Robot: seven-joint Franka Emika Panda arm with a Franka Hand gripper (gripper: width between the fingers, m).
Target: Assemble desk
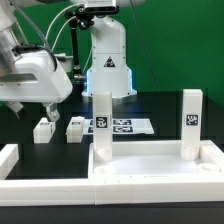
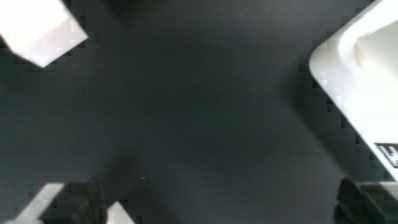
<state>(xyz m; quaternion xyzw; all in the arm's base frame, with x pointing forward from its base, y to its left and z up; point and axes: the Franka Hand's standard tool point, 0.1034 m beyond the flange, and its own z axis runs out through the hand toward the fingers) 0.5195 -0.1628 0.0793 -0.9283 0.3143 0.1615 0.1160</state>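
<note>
The white desk top (image 1: 150, 165) lies in the foreground with its raised rim up. Two white legs stand upright on it, one at its left (image 1: 101, 120) and one at its right (image 1: 190, 115), both with tags. Two more block legs lie loose on the black table, one (image 1: 43, 128) under my gripper and one (image 1: 76, 127) beside it. My gripper (image 1: 36, 108) hovers above the left loose leg, open and empty. In the wrist view the gripper (image 2: 217, 205) is open, with its dark fingertips (image 2: 71, 200) far apart over bare table. The desk top's rim (image 2: 356, 75) shows at one side.
The marker board (image 1: 128, 126) lies flat behind the desk top. White border rails run along the exterior view's left (image 1: 10, 160) and front (image 1: 110, 210). The robot's base (image 1: 108, 60) stands at the back. A white piece (image 2: 43, 35) shows in a corner of the wrist view.
</note>
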